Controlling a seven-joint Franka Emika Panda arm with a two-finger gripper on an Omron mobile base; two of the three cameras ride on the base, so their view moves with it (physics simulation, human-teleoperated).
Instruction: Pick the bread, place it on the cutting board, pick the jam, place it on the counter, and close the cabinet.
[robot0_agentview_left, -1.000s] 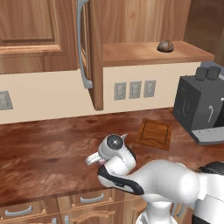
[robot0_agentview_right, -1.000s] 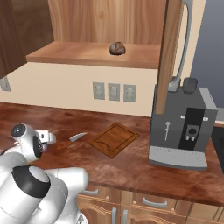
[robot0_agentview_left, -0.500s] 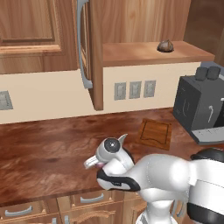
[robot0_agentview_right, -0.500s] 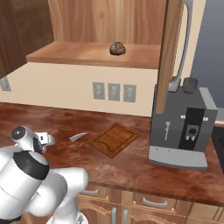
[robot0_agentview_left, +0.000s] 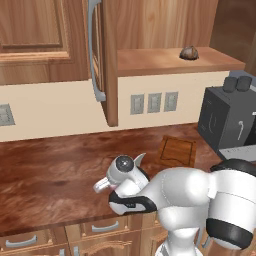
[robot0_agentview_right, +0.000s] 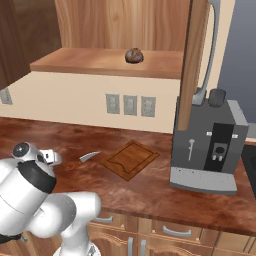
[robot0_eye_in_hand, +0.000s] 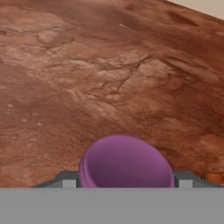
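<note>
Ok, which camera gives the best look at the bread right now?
The right base view: the bread sits near the top centre of the frame on the light wooden shelf, fairly large and unobstructed. The left base view shows it too, about the same size but off toward the upper right. The hand view looks down at the counter instead.

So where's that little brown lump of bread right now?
The bread sits on the open cabinet's wooden shelf, up above the wall sockets and left of the coffee machine in the right base view.
</note>
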